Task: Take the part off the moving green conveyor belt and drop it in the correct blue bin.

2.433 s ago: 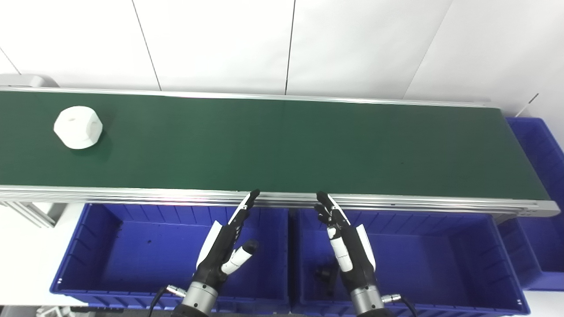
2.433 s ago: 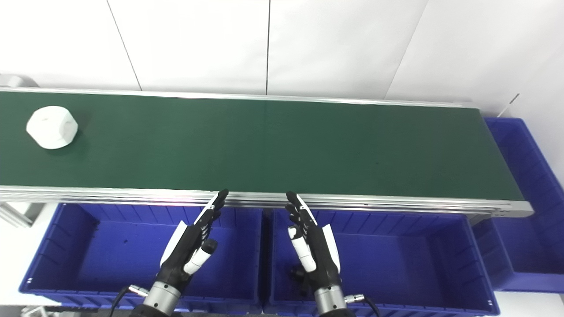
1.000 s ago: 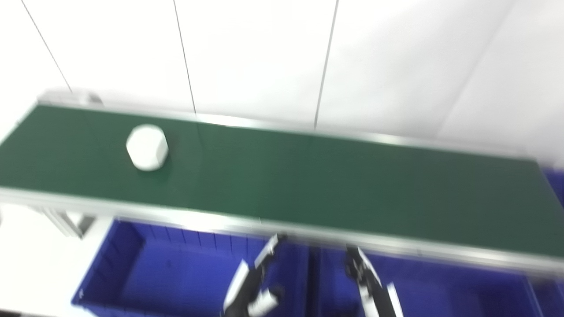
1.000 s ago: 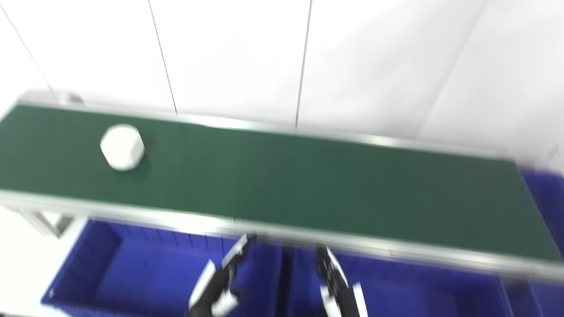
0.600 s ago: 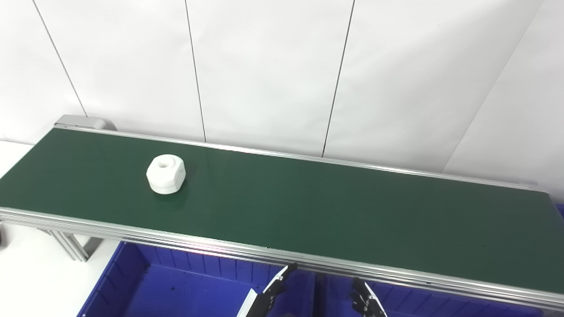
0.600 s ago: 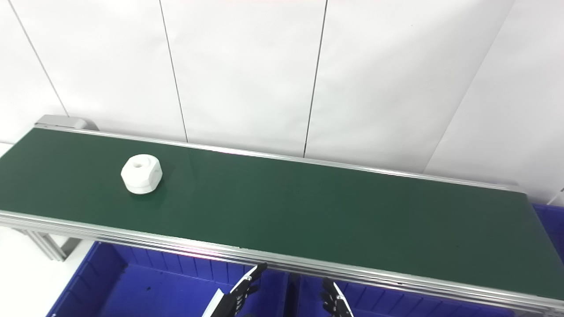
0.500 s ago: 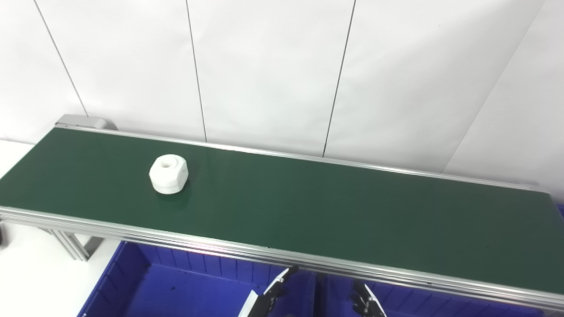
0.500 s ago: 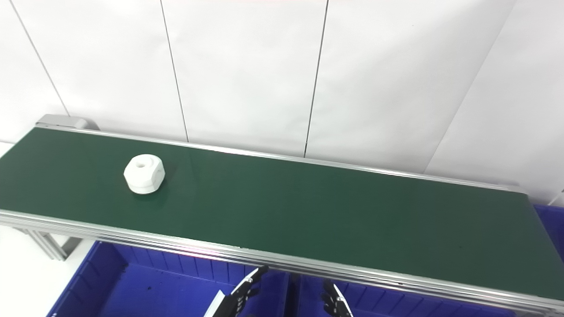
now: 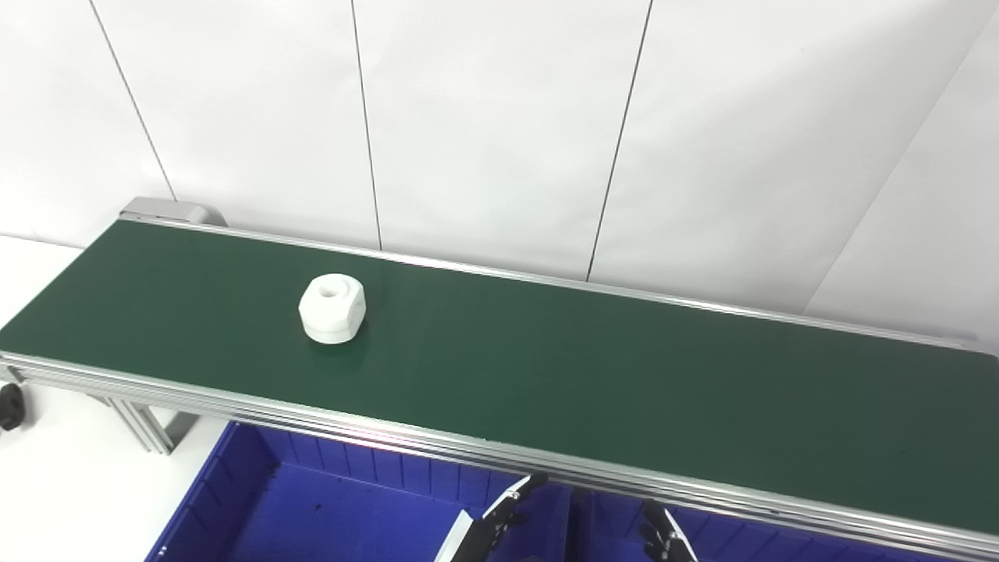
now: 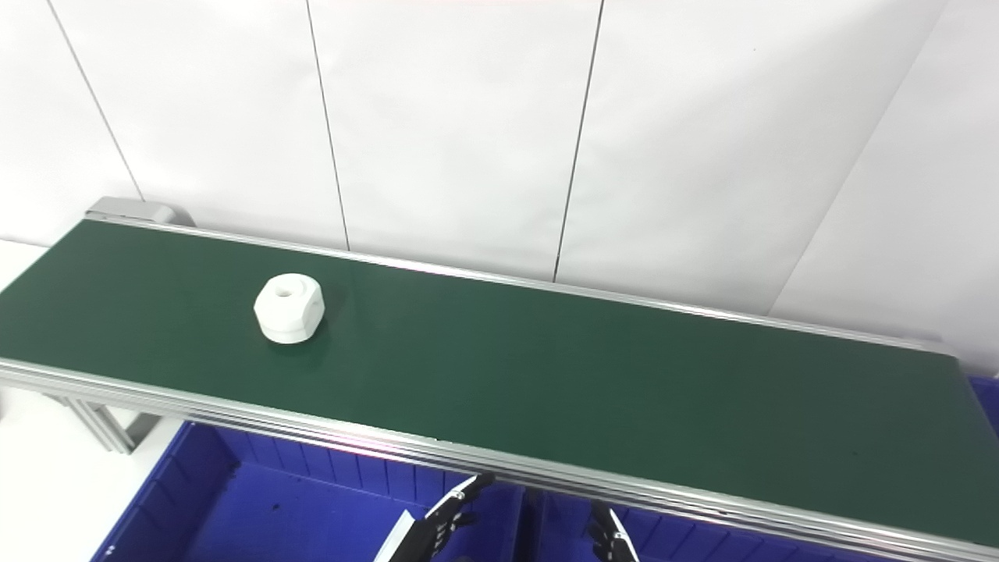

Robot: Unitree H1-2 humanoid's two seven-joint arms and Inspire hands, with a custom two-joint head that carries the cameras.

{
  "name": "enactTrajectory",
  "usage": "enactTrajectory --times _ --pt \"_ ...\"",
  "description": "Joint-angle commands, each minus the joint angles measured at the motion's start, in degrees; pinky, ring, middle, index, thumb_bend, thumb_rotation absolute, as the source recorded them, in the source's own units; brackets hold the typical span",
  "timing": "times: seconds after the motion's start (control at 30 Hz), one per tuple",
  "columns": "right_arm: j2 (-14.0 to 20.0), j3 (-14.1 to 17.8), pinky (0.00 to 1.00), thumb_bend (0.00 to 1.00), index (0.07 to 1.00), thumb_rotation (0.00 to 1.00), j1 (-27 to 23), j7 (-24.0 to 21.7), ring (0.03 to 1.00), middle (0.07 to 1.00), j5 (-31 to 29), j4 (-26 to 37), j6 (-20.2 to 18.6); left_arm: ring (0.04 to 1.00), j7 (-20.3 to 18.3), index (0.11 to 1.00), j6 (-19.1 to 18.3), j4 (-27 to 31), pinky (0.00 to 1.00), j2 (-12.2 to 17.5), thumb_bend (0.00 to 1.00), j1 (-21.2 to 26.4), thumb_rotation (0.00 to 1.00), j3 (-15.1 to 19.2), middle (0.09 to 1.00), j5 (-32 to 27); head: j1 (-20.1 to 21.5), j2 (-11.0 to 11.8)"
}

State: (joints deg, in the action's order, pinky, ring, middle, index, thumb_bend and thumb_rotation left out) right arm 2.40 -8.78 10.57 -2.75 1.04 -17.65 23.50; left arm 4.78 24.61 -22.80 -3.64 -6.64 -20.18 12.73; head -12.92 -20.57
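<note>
Left eye view: white part (image 9: 332, 307) far left on green belt (image 9: 593, 375), untouched. Left hand (image 9: 488, 531) and right hand (image 9: 667, 537) low over blue bins (image 9: 257, 499), fingers extended, empty, likely waiting.

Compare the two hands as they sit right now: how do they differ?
The left hand shows more, with a white panel and dark fingers slanting up to the right; the right hand shows only dark fingertips and a white strip along a finger. The left hand is over the left blue bin, the right over the neighbouring bin. Both sit below the conveyor belt, holding nothing visible.
</note>
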Motion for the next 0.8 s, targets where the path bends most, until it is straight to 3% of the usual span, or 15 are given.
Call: enactTrajectory --times 0.0,0.3,0.63,0.77 --pt "-0.06 0.21 0.96 0.84 0.938 1.00 -0.75 -0.54 0.936 0.952 -0.31 0.90 3.42 0.952 0.95 0.899 2.26 0.93 0.86 -0.67 0.97 0.83 0.90 -0.71 0.950 -0.36 -0.10 -0.29" --pt "-0.43 0.10 0.96 0.84 0.950 1.00 -1.43 -0.60 0.938 0.956 -0.01 0.51 3.42 0.945 0.83 0.891 2.27 4.63 0.84 0.20 0.98 0.25 0.90 -1.89 0.948 -0.24 -1.14 -1.08" --pt "-0.46 -0.12 0.96 0.82 0.949 1.00 -2.29 -0.58 0.930 0.955 0.23 0.10 3.43 0.898 -2.19 0.858 2.22 21.96 0.79 -0.03 0.96 -3.23 0.91 -4.26 0.918 -0.88 -2.95 -3.19" --pt "-0.76 -0.29 0.97 0.81 0.952 1.00 -2.57 -0.86 0.939 0.964 -0.03 0.00 3.42 0.877 -3.89 0.858 0.47 28.30 0.76 -0.40 0.98 -2.74 0.86 -4.12 0.904 -2.04 -3.10 -3.95"
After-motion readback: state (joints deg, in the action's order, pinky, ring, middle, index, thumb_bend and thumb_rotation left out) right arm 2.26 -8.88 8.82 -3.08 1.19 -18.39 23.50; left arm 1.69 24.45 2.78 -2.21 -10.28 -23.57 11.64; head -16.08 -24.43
